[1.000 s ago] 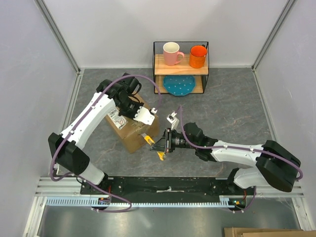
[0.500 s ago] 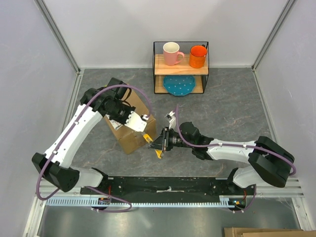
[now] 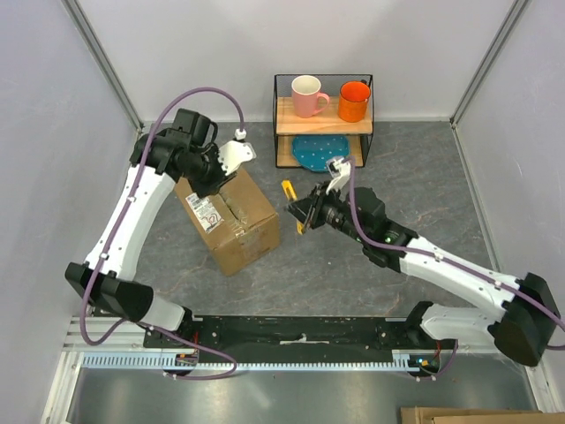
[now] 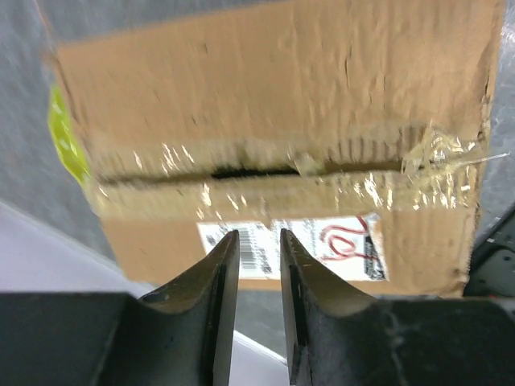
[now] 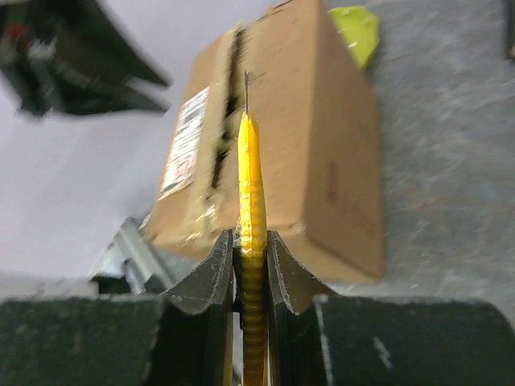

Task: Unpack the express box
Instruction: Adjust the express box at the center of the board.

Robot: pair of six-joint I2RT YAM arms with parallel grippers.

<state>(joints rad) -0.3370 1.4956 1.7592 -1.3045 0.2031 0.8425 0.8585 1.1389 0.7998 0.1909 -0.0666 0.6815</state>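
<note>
The main risk is judged to lie in the thin blade [image 5: 245,88]. If it were driven too deep along the taped seam, whatever is packed inside could be scored. Since the express box [image 3: 237,219] is gripped by nothing, it could also be pushed across the smooth grey table [image 3: 415,185] instead of being cut. The box is found left of centre in the overhead view, standing skewed on the table. The left gripper [image 3: 231,157] is seen at the box's upper edge there, its fingers [image 4: 221,273] a narrow gap apart with nothing between them, so no bracing is given. If it were lowered onto the seam, it could be met by the blade. The right gripper [image 5: 251,241] is clamped on the ribbed handle of a yellow knife [image 5: 251,173], held apart from the box near the centre of the overhead view. So slim a handle could be twisted under load. The carton is of brown corrugated card, matt, creased and dented. Its seam is covered by glossy, wrinkled clear tape [image 4: 265,173], in which a dark slit is seen. A white label [image 4: 322,245] with red marks is stuck below it. A yellow-green thing [image 4: 64,133] is glimpsed behind the box, and what it is cannot be told.
</note>
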